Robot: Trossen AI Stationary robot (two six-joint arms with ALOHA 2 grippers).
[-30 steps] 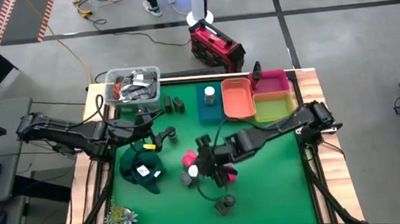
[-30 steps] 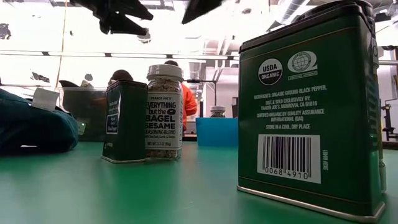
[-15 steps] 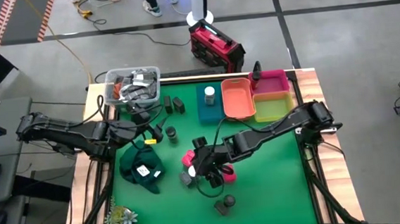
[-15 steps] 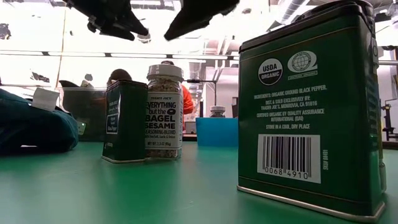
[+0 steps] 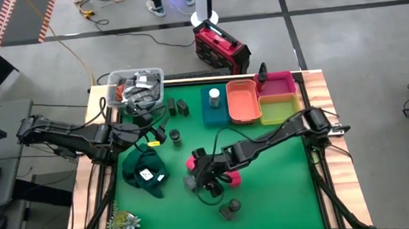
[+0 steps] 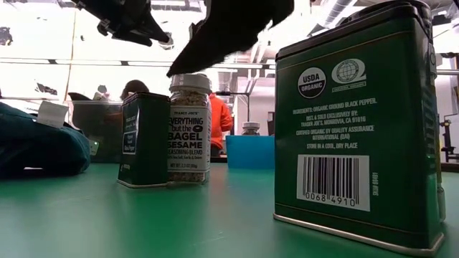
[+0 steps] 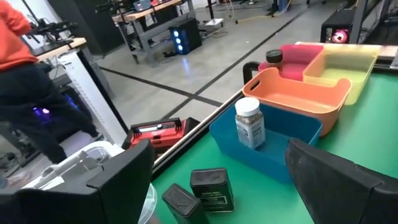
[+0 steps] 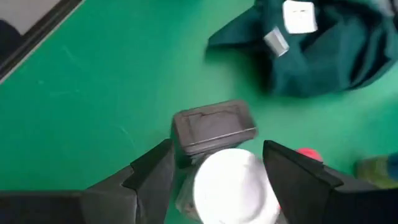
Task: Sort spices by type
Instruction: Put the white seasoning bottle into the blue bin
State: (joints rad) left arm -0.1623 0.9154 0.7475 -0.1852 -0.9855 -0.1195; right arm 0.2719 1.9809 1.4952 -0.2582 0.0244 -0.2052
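My right gripper (image 8: 224,177) is open and hangs over a spice cluster on the green mat near its middle (image 5: 203,178). Its fingers stand on either side of a white-capped jar (image 8: 233,186), apart from it. A dark grey tin (image 8: 214,127) stands right against that jar. The low view shows the same jar (image 6: 190,129) and tin (image 6: 143,140) upright on their bases, with a dark part of the gripper (image 6: 229,32) above them. Red-pink boxes (image 5: 193,162) lie beside them. My left gripper (image 5: 152,137) waits open near the mat's left side.
A blue bin (image 5: 206,113) holds a white-capped jar (image 7: 250,121). Orange (image 5: 243,99), pink (image 5: 278,82) and yellow (image 5: 280,109) bins stand at the far right. Two dark tins (image 7: 211,190), a round jar (image 5: 175,136), the green cloth (image 5: 145,173), a clear tub (image 5: 136,87) and a near tin (image 6: 358,122) are around.
My right gripper has moved toward the table's near edge and down, ending over the white-capped jar with its fingers still open. The jar and tin have stayed in place.
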